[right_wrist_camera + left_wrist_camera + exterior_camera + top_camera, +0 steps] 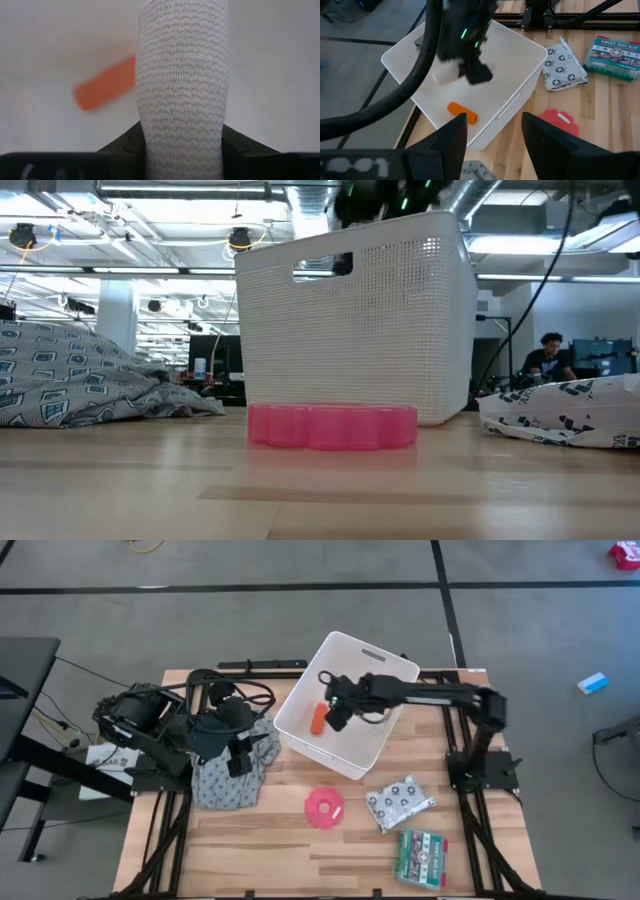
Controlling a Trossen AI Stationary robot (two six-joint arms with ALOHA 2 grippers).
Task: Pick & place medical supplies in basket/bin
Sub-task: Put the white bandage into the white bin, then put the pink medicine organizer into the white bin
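My right gripper [336,716] reaches from the table's right over the white tub [385,740] and is shut on the beige gauze roll [182,75]. The roll also shows in the left wrist view [442,76]. The orange cylinder [317,719] lies on the tub's floor beside it. On the table near the tub lie the pink disc [323,807], the spotted packet [398,802] and the green-red box [423,857]. My left gripper [492,132] is open above the grey cloth [228,778]. The white tube is hidden. My right gripper pinches the gauze roll between its two fingers [125,142], one on each side of the roll's near end [182,137]. The fingers point down into the tub, and the roll runs along them and sticks out past their tips. It hangs clear above the tub's floor.
The tub stands at the table's far middle, its slot handle [322,268] toward the near side. The grey patterned cloth is heaped on the left under my left arm. Bare wood lies along the near edge [250,860]. A person [545,360] sits in the room behind.
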